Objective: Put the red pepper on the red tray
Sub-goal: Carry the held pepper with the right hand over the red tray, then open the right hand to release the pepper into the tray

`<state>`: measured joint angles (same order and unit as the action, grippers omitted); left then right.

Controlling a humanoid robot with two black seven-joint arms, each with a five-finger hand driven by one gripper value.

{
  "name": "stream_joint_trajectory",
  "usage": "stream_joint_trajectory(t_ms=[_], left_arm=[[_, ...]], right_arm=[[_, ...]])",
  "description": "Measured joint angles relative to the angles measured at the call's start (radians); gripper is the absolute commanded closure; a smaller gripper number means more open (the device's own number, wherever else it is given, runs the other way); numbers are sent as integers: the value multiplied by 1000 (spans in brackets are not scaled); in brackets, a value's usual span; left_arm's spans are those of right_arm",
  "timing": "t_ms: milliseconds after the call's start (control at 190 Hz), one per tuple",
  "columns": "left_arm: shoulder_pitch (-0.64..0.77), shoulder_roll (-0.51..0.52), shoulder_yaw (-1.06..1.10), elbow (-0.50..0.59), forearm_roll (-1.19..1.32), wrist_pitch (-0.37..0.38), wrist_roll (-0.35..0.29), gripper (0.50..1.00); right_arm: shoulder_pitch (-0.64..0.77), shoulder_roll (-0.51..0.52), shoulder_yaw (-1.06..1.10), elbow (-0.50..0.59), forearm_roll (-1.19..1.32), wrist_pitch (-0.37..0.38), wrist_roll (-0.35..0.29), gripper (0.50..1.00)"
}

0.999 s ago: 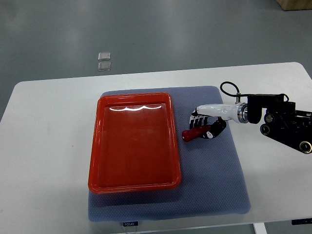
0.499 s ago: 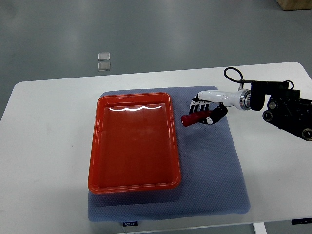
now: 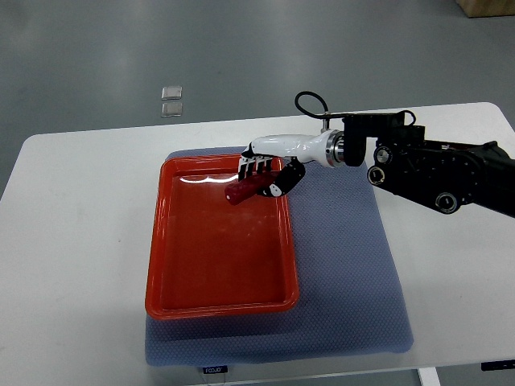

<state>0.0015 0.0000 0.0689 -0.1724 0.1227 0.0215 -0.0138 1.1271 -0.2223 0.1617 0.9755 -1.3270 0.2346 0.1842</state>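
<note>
One hand in my view: the right hand (image 3: 269, 167), clenched around the pepper (image 3: 244, 190), upper centre of frame. I log both over the tray's (image 3: 217, 299) top right corner.

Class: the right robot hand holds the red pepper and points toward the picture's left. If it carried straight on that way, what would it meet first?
Probably nothing soon: the right robot hand with the red pepper looks raised over the red tray, whose left rim lies ahead; height is unclear.

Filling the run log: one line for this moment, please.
right hand: shut on pepper | pepper: held over tray far right corner | left hand: not in view | release: pending
</note>
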Motion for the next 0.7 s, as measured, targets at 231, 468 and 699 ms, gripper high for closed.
stream_joint_trajectory(t_ms=[231, 468, 699], left_arm=[[0, 0, 0, 0, 0, 0, 0, 500], [0, 0, 0, 0, 0, 0, 0, 500], [0, 0, 0, 0, 0, 0, 0, 500]], right_arm=[[23, 168, -92, -129, -19, -1, -1, 1000], [21, 205, -114, -174, -29, -1, -2, 679], [21, 189, -98, -175, -17, 1, -2, 589]])
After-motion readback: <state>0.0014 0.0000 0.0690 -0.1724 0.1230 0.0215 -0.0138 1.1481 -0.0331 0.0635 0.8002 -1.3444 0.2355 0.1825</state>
